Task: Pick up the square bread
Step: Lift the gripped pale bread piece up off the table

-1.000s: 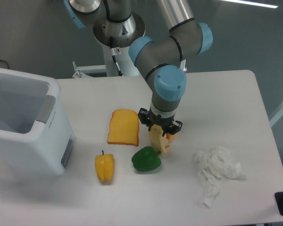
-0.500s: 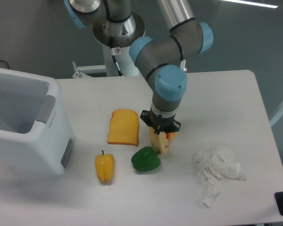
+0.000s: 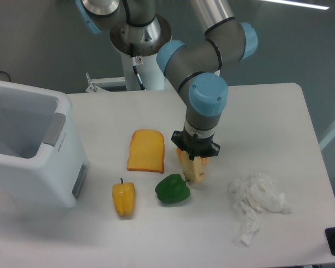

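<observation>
The square bread is a pale cream chunk standing on the white table, just right of the green pepper. My gripper comes straight down onto its top, with the dark fingers drawn in against the bread's upper part. The bread's lower end still looks level with the table surface. The arm's blue-capped wrist hides whatever lies right behind the bread.
A flat orange-yellow toast slice lies left of the gripper. A yellow pepper sits at the front left. A crumpled white tissue lies to the right. A large white bin stands at the left edge.
The fingers, spread wider a second ago, have closed in on the bread. Gripper and bread have shifted slightly right, and the orange bit beside the bread still shows.
</observation>
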{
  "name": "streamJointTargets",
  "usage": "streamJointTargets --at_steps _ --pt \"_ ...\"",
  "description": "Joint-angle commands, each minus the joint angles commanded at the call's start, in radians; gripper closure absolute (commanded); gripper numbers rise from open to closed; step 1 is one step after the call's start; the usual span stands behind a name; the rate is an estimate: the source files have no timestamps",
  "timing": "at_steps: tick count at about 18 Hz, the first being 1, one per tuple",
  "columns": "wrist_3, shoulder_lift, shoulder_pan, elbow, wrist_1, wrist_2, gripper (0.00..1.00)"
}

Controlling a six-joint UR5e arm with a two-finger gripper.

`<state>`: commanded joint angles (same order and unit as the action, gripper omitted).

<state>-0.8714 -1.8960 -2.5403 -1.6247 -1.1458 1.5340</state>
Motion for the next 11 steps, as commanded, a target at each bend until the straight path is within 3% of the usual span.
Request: streamJointTargets --at_steps 5,11 --pt "-0.015 -0.021 -0.003 0.106 -0.003 -0.023 1.0" --pt "-0.202 -0.038 -0.023 0.2 -0.005 -0.046 1.0"
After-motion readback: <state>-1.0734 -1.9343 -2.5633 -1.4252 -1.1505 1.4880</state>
